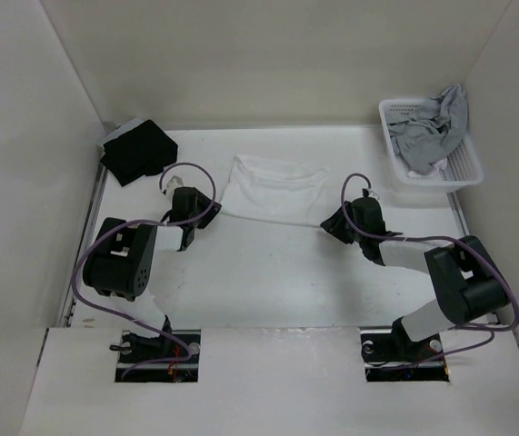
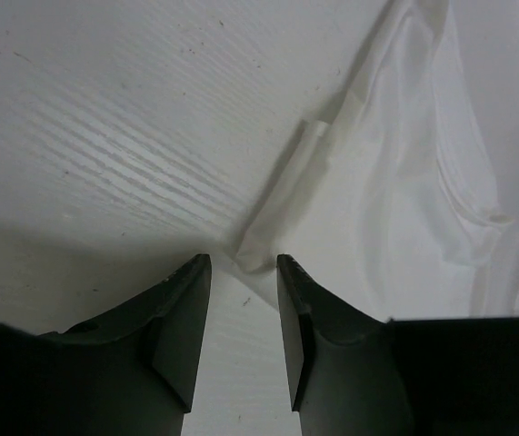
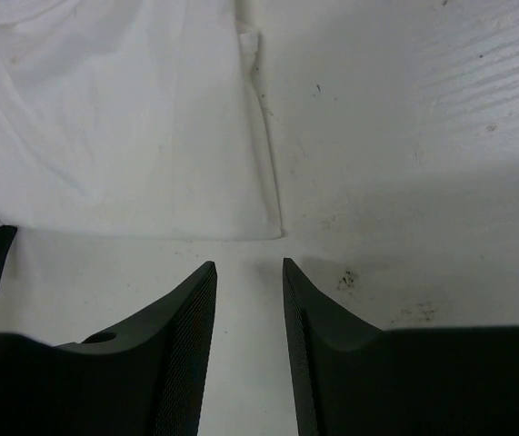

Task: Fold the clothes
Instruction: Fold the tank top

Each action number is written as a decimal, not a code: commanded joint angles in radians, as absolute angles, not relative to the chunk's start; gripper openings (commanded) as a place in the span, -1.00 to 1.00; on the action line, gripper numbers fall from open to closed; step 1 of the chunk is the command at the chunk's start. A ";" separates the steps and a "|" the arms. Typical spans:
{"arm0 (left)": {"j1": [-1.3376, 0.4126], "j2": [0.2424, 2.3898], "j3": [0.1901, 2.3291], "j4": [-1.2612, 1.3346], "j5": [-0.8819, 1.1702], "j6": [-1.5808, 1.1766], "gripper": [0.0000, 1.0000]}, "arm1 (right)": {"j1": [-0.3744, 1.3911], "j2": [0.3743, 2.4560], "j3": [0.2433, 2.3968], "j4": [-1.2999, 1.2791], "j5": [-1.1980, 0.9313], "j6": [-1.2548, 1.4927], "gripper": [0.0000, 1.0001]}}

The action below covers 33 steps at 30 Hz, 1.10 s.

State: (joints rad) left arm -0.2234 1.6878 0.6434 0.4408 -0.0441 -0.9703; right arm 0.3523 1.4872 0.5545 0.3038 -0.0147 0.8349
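Observation:
The clothes, a white camisole (image 1: 275, 188), lie flat on the white table between my two arms. In the left wrist view the camisole (image 2: 395, 191) spreads to the upper right, and its near-left corner (image 2: 257, 254) lies just beyond the fingertips. My left gripper (image 2: 244, 260) stands open at that corner with only bare table between its fingers. In the right wrist view the camisole (image 3: 123, 127) lies flat ahead with its near-right corner (image 3: 273, 232) just past the tips. My right gripper (image 3: 249, 263) is open and holds nothing. From above, the left gripper (image 1: 189, 214) and right gripper (image 1: 339, 223) sit at the garment's two near corners.
A white basket (image 1: 464, 168) at the back right holds a grey garment (image 1: 434, 127). A black garment (image 1: 138, 149) lies folded at the back left. White walls close in the table on three sides. Purple cables loop over both arms.

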 commanded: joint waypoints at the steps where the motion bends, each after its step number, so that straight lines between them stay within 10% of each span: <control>1: -0.222 1.726 0.661 0.498 0.000 -0.980 -0.29 | 0.347 1.526 0.534 0.431 -0.041 0.857 -0.21; 17: -0.217 1.776 0.684 0.514 -0.011 -1.011 -0.79 | 0.308 1.615 0.558 0.486 -0.037 0.959 -0.24; 33: -0.237 1.585 0.569 0.560 -0.017 -1.032 -1.00 | 0.314 1.524 0.503 0.546 0.003 0.985 -0.99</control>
State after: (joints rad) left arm -0.2256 1.7348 0.6312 0.5278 -0.0006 -1.0191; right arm 0.3138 1.6348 0.5316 0.5091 -0.0261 1.0039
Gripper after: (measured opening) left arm 0.014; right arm 0.013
